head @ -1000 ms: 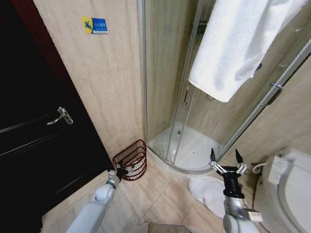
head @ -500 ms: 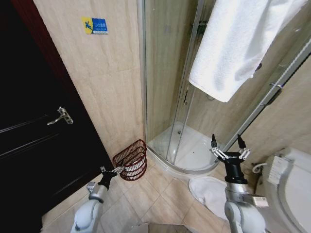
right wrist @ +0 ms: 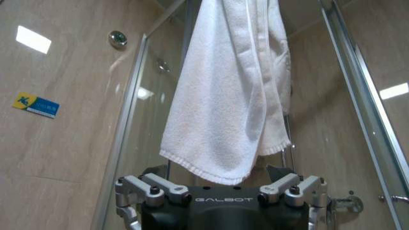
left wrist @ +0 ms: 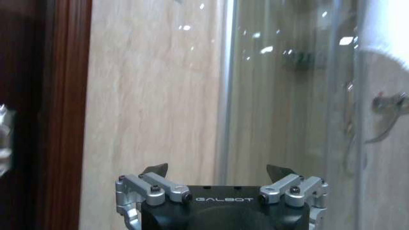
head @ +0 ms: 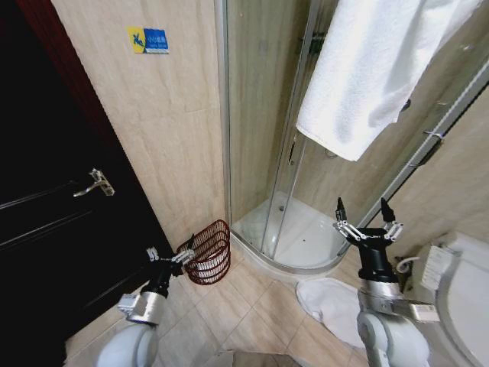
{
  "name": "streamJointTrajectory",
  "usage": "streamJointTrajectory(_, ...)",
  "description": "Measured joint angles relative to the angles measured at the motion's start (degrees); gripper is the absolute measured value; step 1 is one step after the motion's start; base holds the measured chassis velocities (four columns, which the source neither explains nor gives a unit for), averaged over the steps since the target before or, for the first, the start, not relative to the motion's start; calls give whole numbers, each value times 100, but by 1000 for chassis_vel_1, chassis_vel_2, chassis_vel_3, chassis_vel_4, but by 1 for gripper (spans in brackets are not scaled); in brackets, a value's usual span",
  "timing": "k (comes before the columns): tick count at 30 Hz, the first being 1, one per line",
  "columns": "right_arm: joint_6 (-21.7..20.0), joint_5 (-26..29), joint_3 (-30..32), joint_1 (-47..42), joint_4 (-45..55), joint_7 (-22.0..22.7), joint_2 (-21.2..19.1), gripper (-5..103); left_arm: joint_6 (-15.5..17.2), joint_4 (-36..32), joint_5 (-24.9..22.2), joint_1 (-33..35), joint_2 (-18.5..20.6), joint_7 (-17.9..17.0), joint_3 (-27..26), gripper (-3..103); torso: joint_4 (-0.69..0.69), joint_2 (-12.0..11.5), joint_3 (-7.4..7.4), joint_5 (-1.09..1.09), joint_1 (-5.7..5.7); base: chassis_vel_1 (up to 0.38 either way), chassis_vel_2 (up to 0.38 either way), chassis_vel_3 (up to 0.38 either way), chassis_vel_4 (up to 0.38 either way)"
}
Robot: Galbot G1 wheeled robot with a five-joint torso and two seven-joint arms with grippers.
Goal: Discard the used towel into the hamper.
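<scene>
Towel: a white towel (head: pixel 374 73) hung over the top of the glass shower enclosure (head: pixel 263 138), its lower hem hanging free above the shower tray; from the right wrist view it (right wrist: pixel 227 96) draped down just above that arm's fingers.
Hamper: the reddish-brown wire hamper (head: pixel 208 252) stood on the tiled floor (head: pixel 229 313), against the beige wall, between the dark door (head: pixel 53 229) and the shower's corner.
Left gripper: the left gripper (head: pixel 169 258) was raised well above the floor, fingers spread and holding nothing.
Right gripper: the right gripper (head: pixel 367 222) pointed upward in front of the shower glass, well below the towel's hem, fingers spread wide and empty.
Floor: a white mat (head: pixel 328 302) lay near the toilet (head: pixel 458 298).
</scene>
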Motion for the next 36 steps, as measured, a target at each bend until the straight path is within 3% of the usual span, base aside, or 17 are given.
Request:
streamJointTrajectory(16,-15,45,126,-130,257,50,9,100,-3,-97,182,297,83,-131,834,100,-1,0,0,-2,0,0,0,0,0)
streamJointTrajectory(36,121,304,411,-183,483,206,-134,100,-40,-53,263,294,66,-136,916,100,0,0,0,-2,0,0,0,0,0)
